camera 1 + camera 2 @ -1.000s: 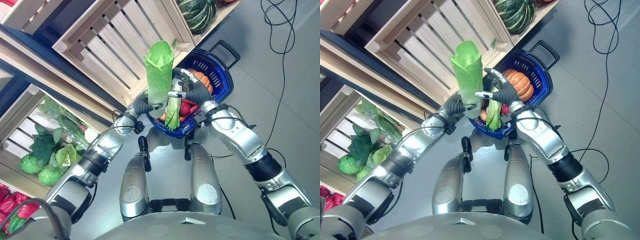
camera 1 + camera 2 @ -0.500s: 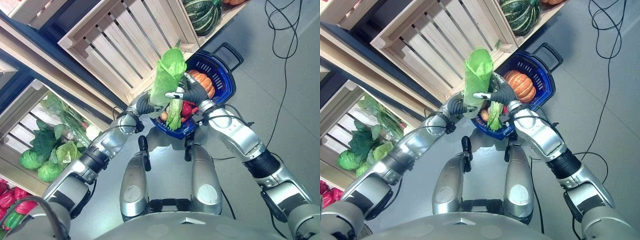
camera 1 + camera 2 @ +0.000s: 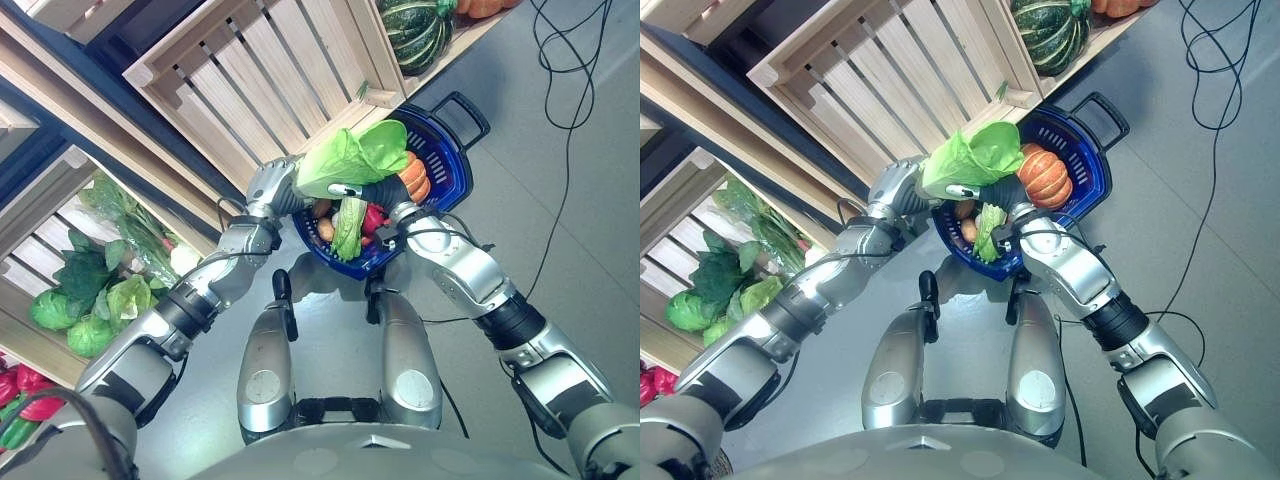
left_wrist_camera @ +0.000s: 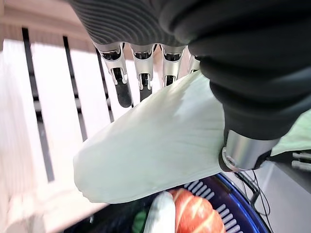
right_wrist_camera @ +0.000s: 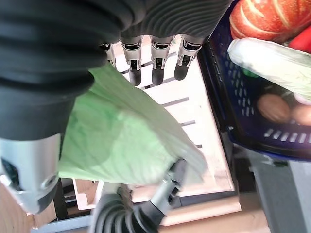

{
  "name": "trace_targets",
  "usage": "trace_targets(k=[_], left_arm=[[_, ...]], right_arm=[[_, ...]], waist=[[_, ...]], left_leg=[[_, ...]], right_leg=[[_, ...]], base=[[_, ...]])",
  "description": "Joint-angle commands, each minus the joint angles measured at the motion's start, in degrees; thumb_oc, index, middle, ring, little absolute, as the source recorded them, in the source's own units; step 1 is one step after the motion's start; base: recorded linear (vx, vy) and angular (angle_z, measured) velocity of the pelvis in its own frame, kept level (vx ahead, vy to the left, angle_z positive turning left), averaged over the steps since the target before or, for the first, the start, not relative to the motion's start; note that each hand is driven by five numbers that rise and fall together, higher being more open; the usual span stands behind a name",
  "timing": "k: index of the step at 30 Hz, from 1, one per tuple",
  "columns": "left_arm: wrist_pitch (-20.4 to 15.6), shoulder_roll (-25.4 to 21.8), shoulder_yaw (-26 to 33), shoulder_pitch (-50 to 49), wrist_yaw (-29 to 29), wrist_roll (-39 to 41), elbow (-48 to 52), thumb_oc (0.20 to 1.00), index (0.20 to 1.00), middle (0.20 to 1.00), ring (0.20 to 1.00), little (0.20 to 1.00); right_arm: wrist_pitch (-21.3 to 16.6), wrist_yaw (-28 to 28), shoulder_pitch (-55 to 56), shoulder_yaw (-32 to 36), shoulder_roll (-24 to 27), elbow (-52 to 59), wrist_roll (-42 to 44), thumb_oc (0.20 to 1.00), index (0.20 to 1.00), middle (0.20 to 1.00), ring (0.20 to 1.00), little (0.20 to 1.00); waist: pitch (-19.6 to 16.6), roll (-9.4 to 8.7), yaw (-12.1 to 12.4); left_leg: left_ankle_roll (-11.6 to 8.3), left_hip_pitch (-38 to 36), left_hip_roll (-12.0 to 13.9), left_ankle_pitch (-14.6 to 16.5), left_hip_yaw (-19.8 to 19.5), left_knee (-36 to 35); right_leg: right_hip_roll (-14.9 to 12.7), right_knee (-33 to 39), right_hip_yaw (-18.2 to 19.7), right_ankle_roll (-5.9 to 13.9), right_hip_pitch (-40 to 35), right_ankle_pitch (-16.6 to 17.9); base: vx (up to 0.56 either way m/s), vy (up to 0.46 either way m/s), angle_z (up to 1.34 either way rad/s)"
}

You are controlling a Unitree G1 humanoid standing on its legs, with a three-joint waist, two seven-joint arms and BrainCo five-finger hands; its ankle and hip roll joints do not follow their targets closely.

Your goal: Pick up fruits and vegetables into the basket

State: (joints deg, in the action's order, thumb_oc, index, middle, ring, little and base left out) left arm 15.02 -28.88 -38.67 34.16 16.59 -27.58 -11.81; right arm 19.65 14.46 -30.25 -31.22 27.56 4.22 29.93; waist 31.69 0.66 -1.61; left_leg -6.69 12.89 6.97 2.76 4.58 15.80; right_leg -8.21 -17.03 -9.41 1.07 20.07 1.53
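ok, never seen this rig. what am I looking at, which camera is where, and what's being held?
A two-armed humanoid robot, seen from its own cameras. Two pictures come from its head, looking down; the other two sit on its wrists, looking along the fingers. The left hand grips a pale green cabbage, and the right hand steadies its leafy end, with straight fingers. They hold it over a blue basket on the floor, already holding an orange pumpkin and other produce. Wooden crates stand behind, one with leafy greens.

Even, bright light falls from above, with soft glare on the grey floor [image 3: 560, 150]. In the left wrist view the crate [image 4: 53, 111] beyond the left hand [image 4: 146, 58] is washed out and blurred.
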Motion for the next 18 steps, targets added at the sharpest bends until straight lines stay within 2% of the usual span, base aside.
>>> trace_targets(k=[1,2,3,7,9,13,16,18], left_arm=[[-2.7,0.7,-2.9,4.0,2.8,-3.3,7.0,0.2,0.2,0.2,0.2,0.2],[-2.5,0.9,-3.1,4.2,2.2,-2.7,6.9,0.2,0.2,0.2,0.2,0.2],[-2.3,1.2,-3.4,4.4,1.5,-2.0,6.7,0.2,0.2,0.2,0.2,0.2],[-1.7,2.4,-4.5,4.5,-3.0,2.7,6.0,0.2,0.2,0.2,0.2,0.2],[-0.4,2.9,-4.7,3.8,-6.1,6.3,5.9,1.0,1.0,1.0,1.0,1.0],[1.3,3.6,-4.4,0.6,-8.3,15.0,4.2,1.0,1.0,1.0,1.0,1.0],[0.9,3.7,-2.4,-3.8,-7.6,24.4,2.4,1.0,1.0,1.0,1.0,1.0],[-0.1,3.6,-0.2,-8.4,-9.7,29.3,1.2,1.0,1.0,1.0,1.0,1.0]], right_arm=[[-4.2,-2.2,-2.2,-2.2,-4.3,2.1,2.1,1.0,1.0,1.0,1.0,1.0],[-5.1,-2.7,-2.4,-2.3,-4.5,2.2,2.5,0.708,0.708,0.708,0.708,0.708],[-6.2,-3.1,-2.7,-2.3,-4.8,2.2,2.8,0.2,0.2,0.2,0.2,0.2],[-8.8,-3.4,-3.9,-1.9,-5.7,3.9,5.0,0.2,0.2,0.2,0.2,0.2],[-10.0,-2.4,-4.0,-1.4,-5.8,5.0,5.1,0.2,0.2,0.2,0.2,0.2],[-14.3,-0.4,-4.0,0.8,-5.3,8.1,1.3,0.2,0.2,0.2,0.2,0.2],[-15.4,2.3,-2.6,4.1,-4.0,10.9,-0.9,0.2,0.2,0.2,0.2,0.2],[-18.3,3.4,-0.3,7.5,-2.6,11.8,-1.7,0.2,0.2,0.2,0.2,0.2]], waist=[[-2.8,-2.56,0.1],[-2.9,-2.62,0.1],[-2.9,-2.65,0.1],[-2.9,-2.43,0.2],[-2.9,-2.23,0.2],[-2.7,-1.61,-0.2],[-2.3,-0.91,-0.4],[-2.0,-0.31,-0.5]], left_leg=[[4.84,2.6,-2.3,3.2,3.6,1.4],[4.8,2.6,-2.2,3.2,3.6,1.4],[4.78,2.6,-2.2,3.2,3.7,1.4],[4.72,2.6,-2.2,3.2,3.6,1.2],[4.72,2.6,-2.2,3.1,3.6,1.1],[4.66,2.4,-2.1,3.0,3.7,0.9],[4.64,2.7,-2.1,2.8,3.8,1.1],[4.63,2.7,-2.0,2.9,3.8,1.2]], right_leg=[[-1.4,0.0,0.7,4.33,-3.5,-5.8],[-1.4,0.1,0.8,4.37,-3.6,-5.7],[-1.4,0.1,0.8,4.38,-3.6,-5.7],[-1.5,0.5,0.6,4.49,-3.7,-5.6],[-1.4,0.4,0.5,4.51,-3.6,-5.6],[-1.4,0.6,0.4,4.46,-3.7,-5.5],[-1.3,0.0,0.4,4.29,-3.1,-5.7],[-1.3,-0.7,0.2,4.13,-2.8,-6.1]], base=[[0.0,0.0,0.0],[0.0,0.0,0.0],[0.0,0.0,0.0],[0.0,-0.005,0.02],[-0.01,-0.016,0.05],[0.0,-0.004,0.01],[-0.01,0.004,0.0],[0.0,0.0,0.0]])
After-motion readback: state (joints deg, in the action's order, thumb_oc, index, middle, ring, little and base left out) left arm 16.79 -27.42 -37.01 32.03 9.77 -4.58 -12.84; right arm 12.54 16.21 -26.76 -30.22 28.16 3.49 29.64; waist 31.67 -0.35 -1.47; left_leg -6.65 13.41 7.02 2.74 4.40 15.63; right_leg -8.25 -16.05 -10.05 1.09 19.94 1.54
